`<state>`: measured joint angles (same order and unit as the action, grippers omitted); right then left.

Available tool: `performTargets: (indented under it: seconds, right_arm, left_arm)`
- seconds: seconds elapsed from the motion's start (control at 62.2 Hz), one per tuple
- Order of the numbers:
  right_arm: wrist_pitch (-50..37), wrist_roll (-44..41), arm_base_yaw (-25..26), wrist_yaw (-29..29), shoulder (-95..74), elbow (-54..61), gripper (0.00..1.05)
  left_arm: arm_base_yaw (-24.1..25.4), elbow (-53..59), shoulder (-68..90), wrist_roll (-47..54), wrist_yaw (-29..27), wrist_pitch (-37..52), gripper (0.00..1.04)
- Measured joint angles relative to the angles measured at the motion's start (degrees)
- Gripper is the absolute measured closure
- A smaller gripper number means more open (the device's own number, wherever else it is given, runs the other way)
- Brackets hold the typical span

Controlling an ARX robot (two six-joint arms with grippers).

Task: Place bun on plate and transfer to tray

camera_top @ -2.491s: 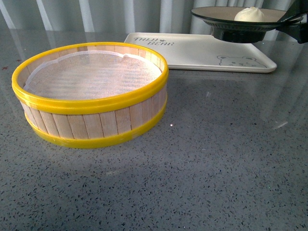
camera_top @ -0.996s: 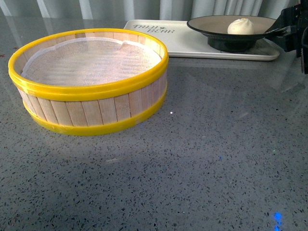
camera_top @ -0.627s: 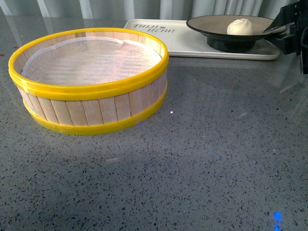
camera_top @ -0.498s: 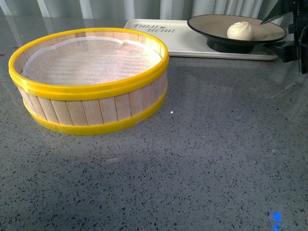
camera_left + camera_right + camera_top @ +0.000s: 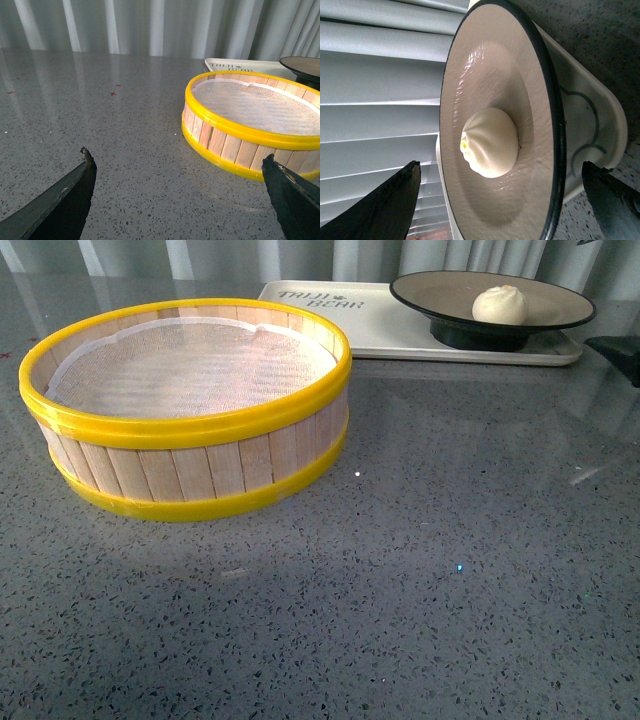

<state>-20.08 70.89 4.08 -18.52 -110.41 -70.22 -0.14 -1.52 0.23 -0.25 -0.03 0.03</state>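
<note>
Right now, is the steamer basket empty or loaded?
Empty. The basket shows only its white liner in the front and left wrist views; the bun sits on the plate.

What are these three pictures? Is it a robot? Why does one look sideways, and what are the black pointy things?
Yes, it is a robot with two arms, each ending in a claw. One picture looks out from its body; the other two come from cameras on its wrists, which is why one looks sideways. The black pointy things are claw fingers.

On the grey table sits a wooden steamer basket with yellow rims. Behind it lies a cream tray. A plate stands on the tray, and a white bun rests on the plate.

The left claw and the right claw are both open and hold nothing.
</note>
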Motion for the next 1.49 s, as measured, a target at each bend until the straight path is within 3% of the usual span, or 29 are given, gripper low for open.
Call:
performTargets:
  seconds: [0.241, 0.498, 0.691, 0.948, 1.028, 1.093, 1.495]
  right_arm:
    - [7.08, -11.58, 5.90, 8.52, 16.63, 10.34, 0.09]
    - [2.45, -33.70, 22.23, 15.50, 35.52, 23.87, 0.09]
    - [-3.02, -53.20, 29.97, 11.87, 49.99, 32.57, 0.09]
    - [-4.55, -72.13, 29.14, 7.61, 66.69, 38.47, 0.09]
    - [6.03, -71.65, 29.88, -6.14, 69.29, 37.07, 0.22]
    - [9.90, -71.49, 27.96, -10.64, 71.71, 39.78, 0.32]
    - [9.03, -71.28, 11.43, 3.58, 85.74, 57.02, 1.04]
  left_arm:
    - [0.00, 0.00, 0.00, 0.00, 0.00, 0.00, 0.07]
    - [0.00, 0.00, 0.00, 0.00, 0.00, 0.00, 0.07]
    - [0.00, 0.00, 0.00, 0.00, 0.00, 0.00, 0.07]
    - [0.00, 0.00, 0.00, 0.00, 0.00, 0.00, 0.07]
    - [0.00, 0.00, 0.00, 0.00, 0.00, 0.00, 0.07]
    - [0.00, 0.00, 0.00, 0.00, 0.00, 0.00, 0.07]
    - [0.00, 0.00, -0.02, 0.00, 0.00, 0.00, 0.07]
